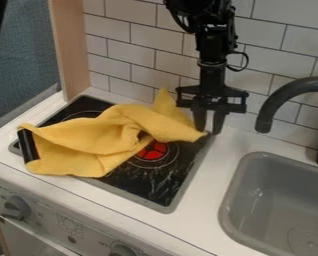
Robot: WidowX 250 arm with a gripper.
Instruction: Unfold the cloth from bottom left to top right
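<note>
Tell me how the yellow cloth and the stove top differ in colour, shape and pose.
The cloth is yellow, while the stove top is mostly black with a red burner pattern. The cloth lies rumpled in raised folds, whereas the stove top is flat. The cloth has an irregular outline; the stove top has straight edges. Both are on the picture's left side of the sink.

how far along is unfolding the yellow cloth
Partway, it seems: the yellow cloth lies fairly spread at lower left on the stovetop. In hand: nothing clearly; the open gripper is at the cloth's right corner. Left: opening out the bunched middle and upper right folds.
</note>
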